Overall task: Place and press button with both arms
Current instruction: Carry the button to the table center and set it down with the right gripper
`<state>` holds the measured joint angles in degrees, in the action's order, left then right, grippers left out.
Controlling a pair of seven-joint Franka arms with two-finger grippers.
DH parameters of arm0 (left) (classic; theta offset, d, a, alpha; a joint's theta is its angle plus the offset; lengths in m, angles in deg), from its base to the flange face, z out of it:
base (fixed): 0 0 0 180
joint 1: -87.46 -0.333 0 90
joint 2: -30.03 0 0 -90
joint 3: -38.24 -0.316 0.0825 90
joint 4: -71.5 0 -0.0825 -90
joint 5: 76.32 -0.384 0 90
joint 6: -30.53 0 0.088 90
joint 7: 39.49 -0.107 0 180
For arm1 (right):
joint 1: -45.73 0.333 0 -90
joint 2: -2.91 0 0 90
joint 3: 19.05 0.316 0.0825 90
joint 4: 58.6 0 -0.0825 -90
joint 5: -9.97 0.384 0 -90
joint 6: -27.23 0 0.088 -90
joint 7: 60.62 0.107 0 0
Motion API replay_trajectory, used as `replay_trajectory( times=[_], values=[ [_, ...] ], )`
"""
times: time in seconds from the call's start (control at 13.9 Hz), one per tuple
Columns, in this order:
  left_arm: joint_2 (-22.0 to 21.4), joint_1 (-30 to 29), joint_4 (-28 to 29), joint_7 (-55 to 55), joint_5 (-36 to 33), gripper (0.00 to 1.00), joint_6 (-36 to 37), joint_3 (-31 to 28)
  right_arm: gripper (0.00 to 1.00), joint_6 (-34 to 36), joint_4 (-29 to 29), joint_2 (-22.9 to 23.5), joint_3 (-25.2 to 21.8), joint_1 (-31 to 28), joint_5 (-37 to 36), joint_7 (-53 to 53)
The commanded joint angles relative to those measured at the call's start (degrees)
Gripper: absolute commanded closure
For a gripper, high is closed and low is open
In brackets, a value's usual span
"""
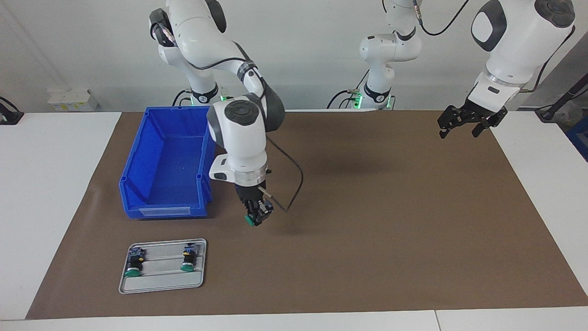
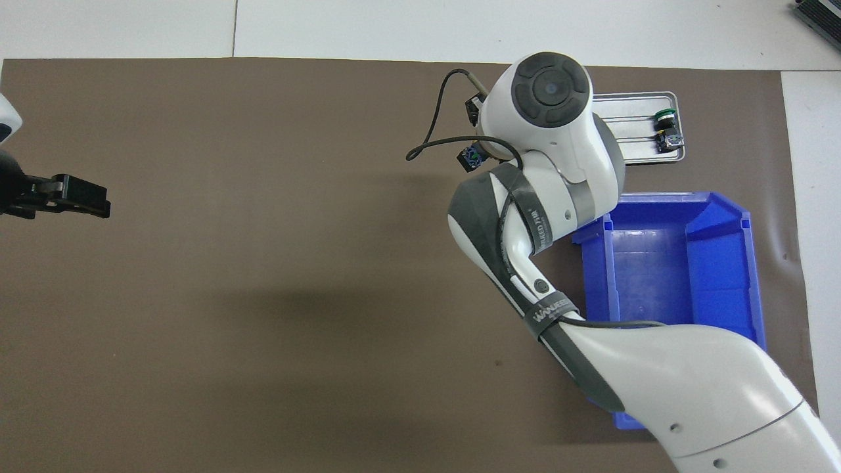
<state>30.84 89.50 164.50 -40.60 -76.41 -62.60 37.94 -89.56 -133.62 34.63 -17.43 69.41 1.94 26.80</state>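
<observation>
We carry the button [image 1: 250, 219] pinched in our right gripper [image 1: 255, 216] above the brown mat [image 1: 390, 220], just beside the blue bin [image 1: 161, 184], presumably to set it down, while our left gripper [image 1: 464, 120] waits with jaws spread.

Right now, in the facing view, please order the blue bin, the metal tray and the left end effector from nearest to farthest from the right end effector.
1. Blue bin, beside it.
2. Metal tray, farther from the robots than the bin.
3. Left end effector, waiting toward the left arm's end.

Glossy blue plastic bin [image 1: 161, 161]; matt metal tray [image 1: 158, 281].
</observation>
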Motion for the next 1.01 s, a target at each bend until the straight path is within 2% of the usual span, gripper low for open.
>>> replay_trajectory(
  times=[0.0,0.14,0.29,0.43,0.58,0.94],
  values=[
    [-0.6,-0.5,0.7,0.1,0.2,0.00,0.1,0.4,1.00,3.0,1.2,-0.4,-0.4,3.5,-1.1,12.8],
    [-0.6,-0.5,0.7,0.1,0.2,0.00,0.1,0.4,1.00,4.8,1.3,0.0,-0.3,7.2,-4.2,21.6],
    [-0.6,-0.5,0.7,0.1,0.2,0.00,0.1,0.4,1.00,5.1,1.8,0.4,0.3,8.9,-4.0,31.4],
    [-0.6,-0.5,0.7,0.1,0.2,0.00,0.1,0.4,1.00,7.4,4.6,3.7,0.1,12.4,-4.2,38.9],
    [-0.6,-0.5,0.7,0.1,0.2,0.00,0.1,0.4,1.00,7.1,5.0,5.0,0.3,14.0,-4.2,46.0],
    [-0.6,-0.5,0.7,0.1,0.2,0.00,0.1,0.4,1.00,5.2,4.4,7.7,0.4,16.7,-3.9,53.0]
  ],
)
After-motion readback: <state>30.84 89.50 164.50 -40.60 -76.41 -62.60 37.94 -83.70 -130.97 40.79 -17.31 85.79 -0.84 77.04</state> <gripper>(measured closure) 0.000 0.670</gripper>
